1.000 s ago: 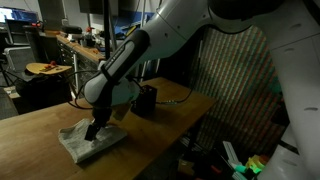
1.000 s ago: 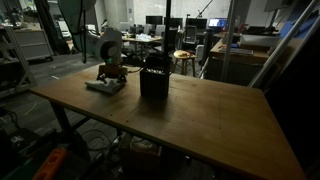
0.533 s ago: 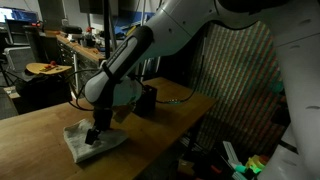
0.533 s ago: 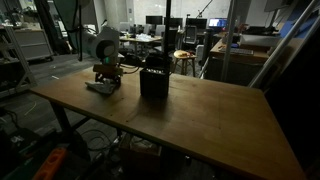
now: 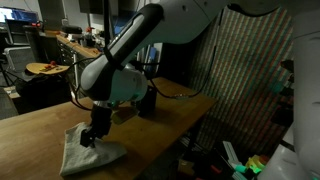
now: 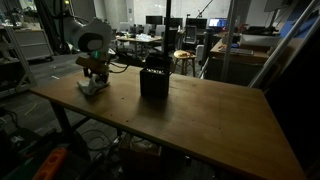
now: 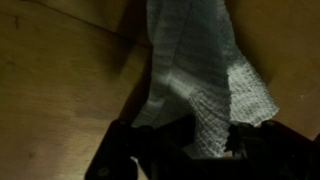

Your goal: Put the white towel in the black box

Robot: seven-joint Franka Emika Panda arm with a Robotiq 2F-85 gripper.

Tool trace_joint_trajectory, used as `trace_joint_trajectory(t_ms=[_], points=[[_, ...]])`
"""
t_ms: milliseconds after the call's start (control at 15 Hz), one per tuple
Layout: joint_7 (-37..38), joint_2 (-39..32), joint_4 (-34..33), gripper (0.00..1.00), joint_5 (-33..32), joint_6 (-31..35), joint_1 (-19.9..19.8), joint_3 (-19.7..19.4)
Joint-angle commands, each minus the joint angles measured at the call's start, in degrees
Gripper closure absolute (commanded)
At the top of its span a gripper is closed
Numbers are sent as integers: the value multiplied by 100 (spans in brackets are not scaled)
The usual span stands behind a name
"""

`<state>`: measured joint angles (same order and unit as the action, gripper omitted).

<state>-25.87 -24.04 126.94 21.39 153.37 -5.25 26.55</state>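
Note:
The white towel [image 5: 88, 150] lies rumpled on the wooden table [image 5: 40, 125], near its edge. My gripper [image 5: 90, 137] is shut on the towel, pinching a fold that rises between the fingers. In the wrist view the towel [image 7: 200, 80] stretches away from the dark fingers [image 7: 240, 140] over the wood. In an exterior view the gripper [image 6: 92, 78] holds the towel [image 6: 92, 88] to the left of the black box [image 6: 154, 77]. The black box [image 5: 146, 101] stands upright behind the arm, apart from the towel.
A cable [image 5: 175, 92] hangs from the arm above the table. The table edge [image 5: 160, 135] drops off close to the towel. Chairs, desks and monitors [image 6: 190, 30] fill the dim room behind. Bare wood spreads right of the box [image 6: 220, 110].
The jaws have closed on the towel. The arm has shifted along the table, dragging and bunching the towel away from the black box.

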Motion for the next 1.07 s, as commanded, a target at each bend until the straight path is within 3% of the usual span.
trace_joint_trajectory(t_ms=[0, 267, 533, 800, 1000], points=[[-114, 906, 508, 98, 743, -109, -138, 241], [-209, 1611, 793, 98, 1448, -277, 71, 75], [-147, 2345, 957, 98, 1672, -371, 363, -452], [153, 2937, 955, 98, 1122, -246, 584, -1225], [514, 3171, 854, 99, 247, -183, 566, -1755]])
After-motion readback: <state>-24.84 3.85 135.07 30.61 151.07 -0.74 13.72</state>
